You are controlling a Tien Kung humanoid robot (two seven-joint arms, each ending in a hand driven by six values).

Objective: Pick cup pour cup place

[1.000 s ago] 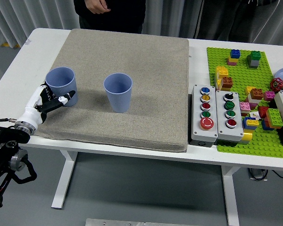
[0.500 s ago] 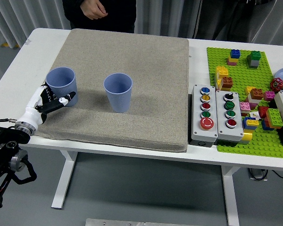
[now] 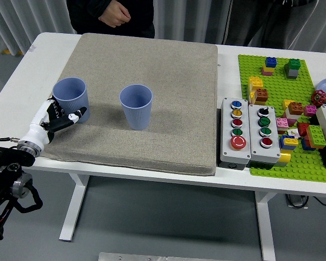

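Left hand reaches in low from the side, white and black, with its fingers spread open around the side of the first blue cup. It touches the cup, but I cannot tell if it is really holding it tight. The right hand is not in the picture.

The first blue cup stands straight up just past the hand, on a big grey mat that covers much of the white bench. It is light blue, open at the top, and looks empty inside.

A second blue cup stands on the same mat, off to the side away from the hand, well apart from the first cup. It looks the same: same colour, upright, open top.

Much farther out to that side sit two grey boxes with coloured buttons, and next to them a green plate with toy bricks.

Beyond the hand, across the bench, a person in dark clothes stands with one hand loosely closed, above the mat's far edge.
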